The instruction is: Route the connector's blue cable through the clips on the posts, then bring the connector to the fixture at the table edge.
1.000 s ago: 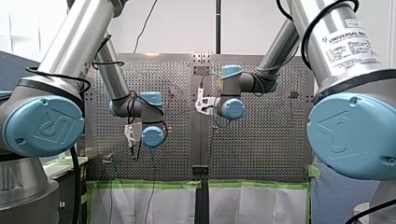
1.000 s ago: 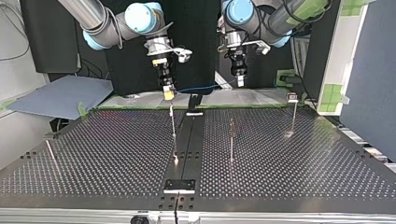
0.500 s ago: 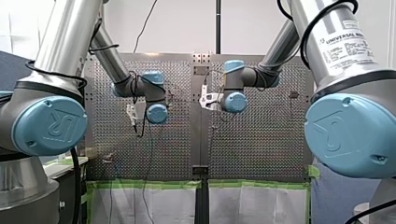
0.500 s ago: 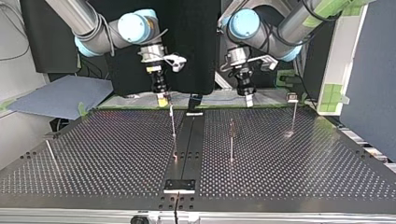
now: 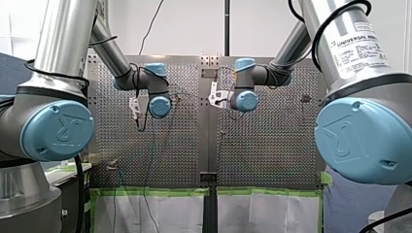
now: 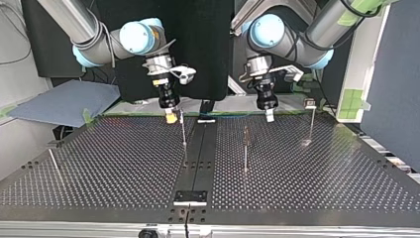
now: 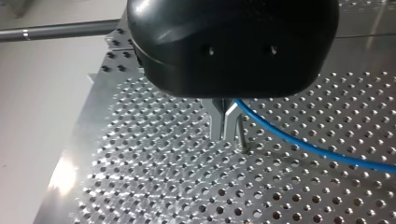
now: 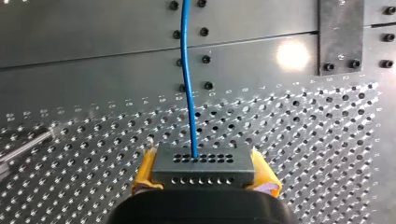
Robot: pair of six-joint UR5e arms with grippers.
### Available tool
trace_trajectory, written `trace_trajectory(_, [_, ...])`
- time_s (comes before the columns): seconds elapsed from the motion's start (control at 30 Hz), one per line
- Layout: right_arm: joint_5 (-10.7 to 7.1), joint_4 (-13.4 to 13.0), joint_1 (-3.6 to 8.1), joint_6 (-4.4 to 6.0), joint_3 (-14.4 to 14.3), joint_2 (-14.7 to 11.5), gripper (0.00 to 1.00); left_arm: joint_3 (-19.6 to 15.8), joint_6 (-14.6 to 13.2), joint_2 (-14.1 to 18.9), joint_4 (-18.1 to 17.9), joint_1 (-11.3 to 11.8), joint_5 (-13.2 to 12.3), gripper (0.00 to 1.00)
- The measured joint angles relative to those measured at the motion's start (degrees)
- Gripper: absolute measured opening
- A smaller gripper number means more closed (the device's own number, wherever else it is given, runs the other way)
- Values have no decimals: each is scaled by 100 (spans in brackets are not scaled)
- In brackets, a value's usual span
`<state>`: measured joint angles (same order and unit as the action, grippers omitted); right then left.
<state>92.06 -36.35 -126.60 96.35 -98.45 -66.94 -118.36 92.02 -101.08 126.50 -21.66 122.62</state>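
While my right gripper (image 6: 171, 117) hangs low over the far edge of the table (image 6: 124, 163), you can see in the right wrist view that its yellow pads (image 8: 145, 173) pinch the connector (image 8: 203, 164), a grey block with rows of small holes. The blue cable (image 8: 186, 79) leaves the middle of that block and runs straight ahead of the gripper over the perforated plate. In the top view this gripper sits just beside the top of a thin post (image 6: 183, 131), at the post's nine o'clock; you cannot tell there whether they touch.

My left gripper (image 7: 227, 135) hovers close above the table, its metal fingers (image 7: 215, 121) pressed together on the cable, which comes out beside one finger and trails off across the holes. In the top view it stands at about two o'clock from the middle post (image 6: 245, 148) and at nine o'clock from the clip-topped post (image 6: 311, 121). A leaning post (image 6: 53, 163) stands well apart at the table's eight o'clock, and a black plate (image 6: 190, 197) lies at six o'clock on the near edge.
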Motion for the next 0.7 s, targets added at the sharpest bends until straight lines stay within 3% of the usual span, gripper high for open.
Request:
trace_trajectory(0.27, [-136,14,0,26,144,11,0,48,-83,-1,341,175,-308,7])
trace_trajectory(0.7, [-153,2,0,79,181,31,0,283,-94,-8,476,442,-736,7])
